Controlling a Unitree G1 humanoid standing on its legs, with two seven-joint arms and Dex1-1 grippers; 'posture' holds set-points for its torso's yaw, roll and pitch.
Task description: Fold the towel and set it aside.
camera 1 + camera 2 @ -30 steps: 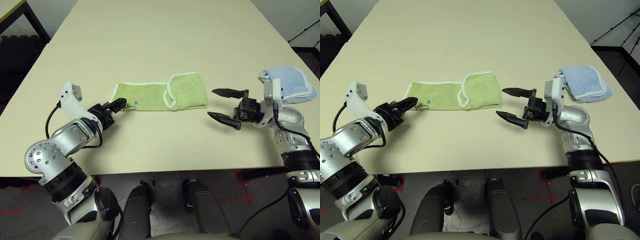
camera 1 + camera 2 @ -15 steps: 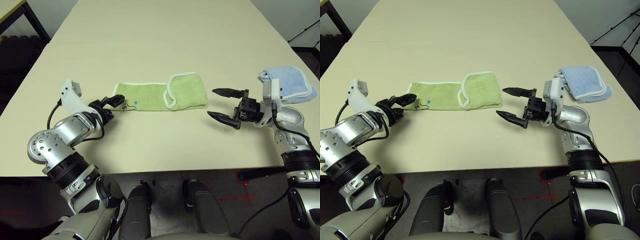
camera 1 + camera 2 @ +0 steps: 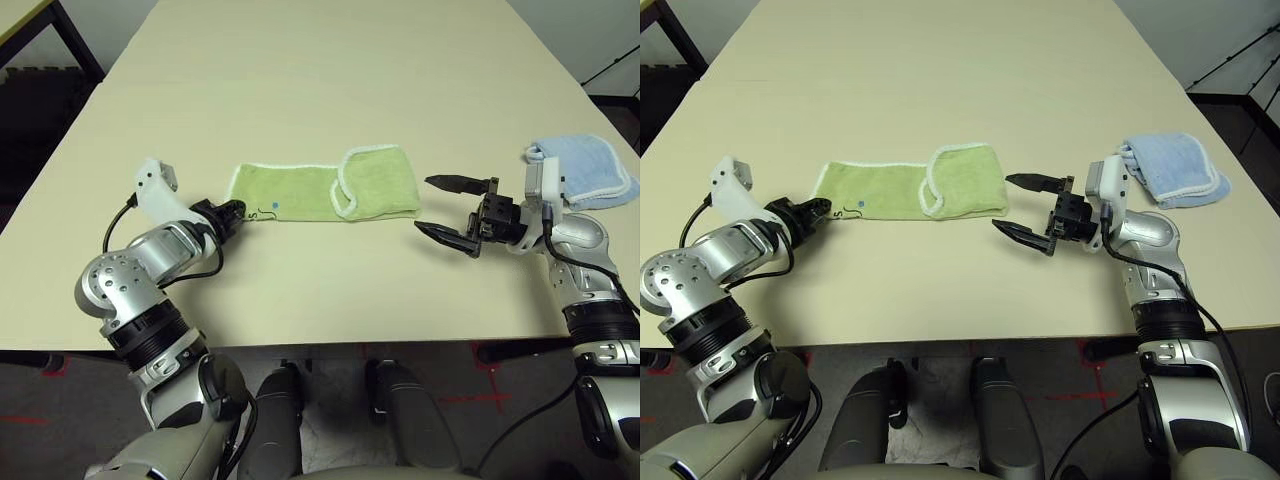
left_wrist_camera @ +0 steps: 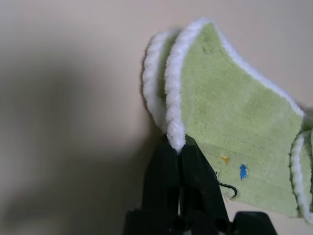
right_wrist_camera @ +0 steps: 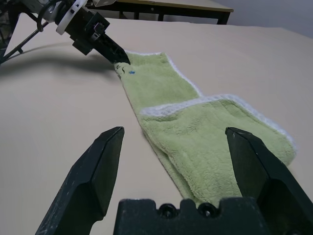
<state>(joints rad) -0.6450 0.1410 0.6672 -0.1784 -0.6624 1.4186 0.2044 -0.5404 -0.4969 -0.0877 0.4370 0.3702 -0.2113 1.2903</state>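
The towel is a light-green cloth with white edging, lying as a long strip in the middle of the table with its right end folded over. My left gripper is shut on the towel's near left corner; in the left wrist view its fingertips pinch the white edging of the towel. My right gripper stands open just right of the towel's folded end, not touching it, and its wide-spread fingers frame the towel.
A folded light-blue cloth lies at the table's right edge behind my right arm. The beige table stretches bare beyond the towel. Dark floor and a black table leg lie off the far left.
My left gripper has moved up to the towel's left corner and shut on it. The right arm has stayed still.
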